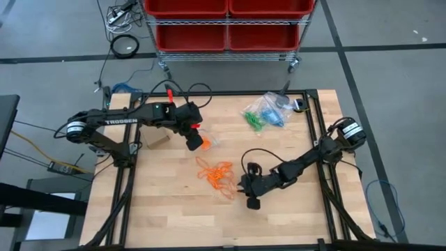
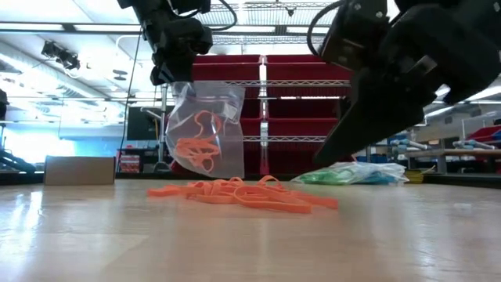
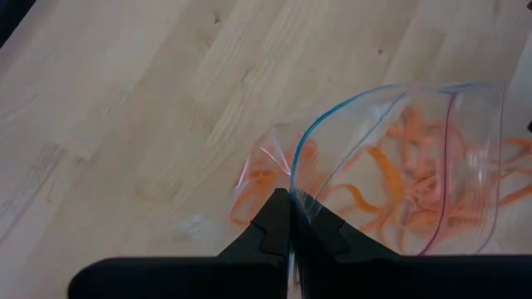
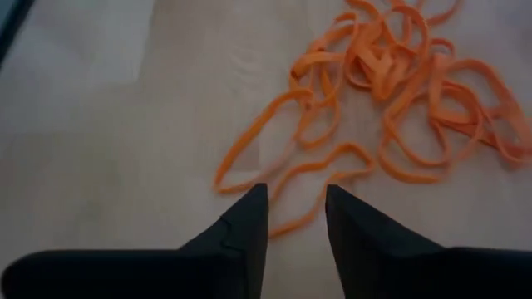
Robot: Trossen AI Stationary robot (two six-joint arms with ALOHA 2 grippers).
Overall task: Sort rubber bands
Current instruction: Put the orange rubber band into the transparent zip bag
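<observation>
Right gripper (image 4: 295, 218) hovered low at the near edge of the loose orange rubber bands (image 4: 391, 108) on the table (image 1: 167, 209), its fingers parted and empty. Left gripper (image 3: 291, 220) was pinched on the rim of a clear bag (image 2: 205, 129) held above the table, some orange bands already inside. To pick cleanly, the right fingers should probably straddle one outlying loop and close flat against the wood, so the clump does not drag along.

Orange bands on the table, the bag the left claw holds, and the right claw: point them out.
orange bands (image 1: 217, 174), high view, middle of pile
bag (image 2: 205, 129), low view, clear front
right claw (image 4: 295, 218), right wrist view, between fingertips
</observation>
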